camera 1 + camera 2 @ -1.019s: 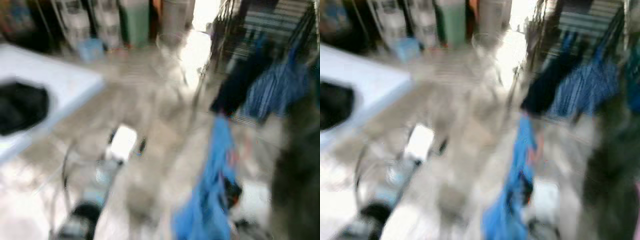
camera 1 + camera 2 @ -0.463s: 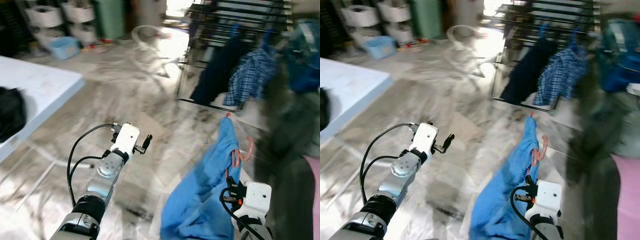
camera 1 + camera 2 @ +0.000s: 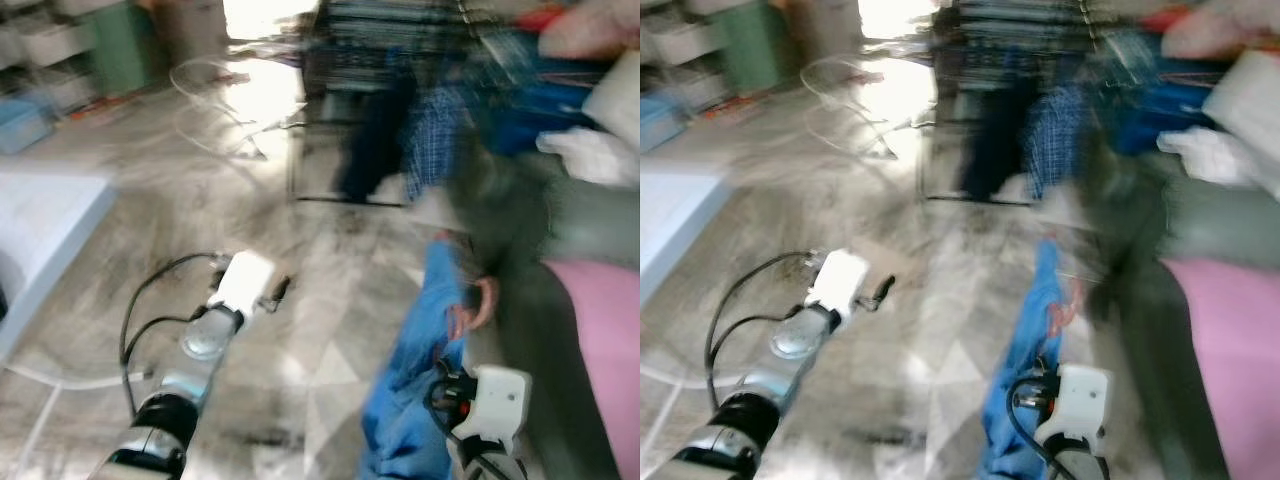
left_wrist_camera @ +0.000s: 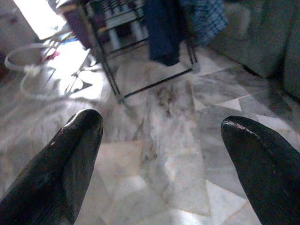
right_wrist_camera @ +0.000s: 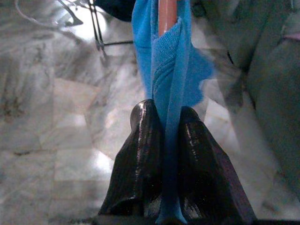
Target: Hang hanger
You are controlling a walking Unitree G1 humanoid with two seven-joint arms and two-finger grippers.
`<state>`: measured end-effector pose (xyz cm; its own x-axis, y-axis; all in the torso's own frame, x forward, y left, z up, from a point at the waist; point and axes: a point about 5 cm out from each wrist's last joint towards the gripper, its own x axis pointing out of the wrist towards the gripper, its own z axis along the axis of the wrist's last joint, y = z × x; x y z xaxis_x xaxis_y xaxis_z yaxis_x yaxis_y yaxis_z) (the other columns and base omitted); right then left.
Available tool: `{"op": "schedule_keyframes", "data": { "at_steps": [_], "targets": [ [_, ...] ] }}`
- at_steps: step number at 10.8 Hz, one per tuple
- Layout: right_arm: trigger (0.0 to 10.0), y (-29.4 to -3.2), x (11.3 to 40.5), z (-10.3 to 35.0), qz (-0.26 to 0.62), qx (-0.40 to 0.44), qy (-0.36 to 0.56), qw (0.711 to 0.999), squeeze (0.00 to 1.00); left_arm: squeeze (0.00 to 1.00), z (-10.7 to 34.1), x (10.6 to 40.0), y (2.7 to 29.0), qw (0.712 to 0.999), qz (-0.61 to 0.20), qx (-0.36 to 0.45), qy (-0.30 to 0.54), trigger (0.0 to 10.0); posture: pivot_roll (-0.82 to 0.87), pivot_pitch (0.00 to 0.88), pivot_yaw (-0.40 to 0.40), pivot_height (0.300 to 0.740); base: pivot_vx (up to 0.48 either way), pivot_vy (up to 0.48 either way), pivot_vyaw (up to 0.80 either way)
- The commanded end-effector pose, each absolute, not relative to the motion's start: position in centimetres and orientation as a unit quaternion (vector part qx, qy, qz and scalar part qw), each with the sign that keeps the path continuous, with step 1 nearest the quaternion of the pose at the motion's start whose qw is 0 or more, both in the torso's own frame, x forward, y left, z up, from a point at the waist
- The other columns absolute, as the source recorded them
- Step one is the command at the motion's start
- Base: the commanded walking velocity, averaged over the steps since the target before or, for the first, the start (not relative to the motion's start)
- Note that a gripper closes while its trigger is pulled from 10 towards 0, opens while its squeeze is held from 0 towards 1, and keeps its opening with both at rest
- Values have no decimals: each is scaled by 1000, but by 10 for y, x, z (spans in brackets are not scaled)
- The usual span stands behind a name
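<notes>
Blurred eye views: veined marble floor (image 3: 330,300), black wire drying rack (image 3: 385,60) at twelve o'clock, blue knit garment (image 3: 1025,370) on pink hanger (image 3: 480,305) at five o'clock, left wrist view: left gripper (image 4: 161,154) outstretched, fingers wide apart, right wrist view: right gripper (image 5: 169,136) pinching the garment.

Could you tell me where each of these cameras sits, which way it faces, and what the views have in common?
Left and right eye views: on the head, looking forward and down at the marble floor and drying rack; both arms show.
Left wrist view: on the left wrist, looking along the open left gripper toward the rack and its dark garment.
Right wrist view: on the right wrist, looking along the right gripper, shut on the blue garment with its pink hanger.
Shared: rack, floor, and the blue garment in head and right wrist views.
</notes>
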<state>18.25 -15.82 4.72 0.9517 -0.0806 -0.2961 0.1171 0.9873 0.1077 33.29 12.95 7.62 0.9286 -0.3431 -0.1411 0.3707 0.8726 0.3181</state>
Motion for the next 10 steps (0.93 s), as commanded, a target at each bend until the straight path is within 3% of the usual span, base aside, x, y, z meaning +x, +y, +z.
{"op": "schedule_keyframes", "data": {
  "at_steps": [1,2,5,10],
  "targets": [
    [10000,-161,185,53,-51,51,130,989,0,0,75,330,121,962,-203,179,35,10000,2,63,8,740,0,0,0],
    [10000,-161,185,53,-45,37,129,990,0,0,76,329,118,961,-219,162,36,10000,1,63,11,740,0,0,0],
    [10000,-161,185,54,-49,38,124,990,0,0,76,330,114,959,-234,157,36,10000,-4,69,17,740,0,0,646],
    [10000,-152,181,61,23,26,105,994,0,0,76,326,106,953,-261,147,32,10000,-9,74,10,740,0,0,0]
  ]
}}
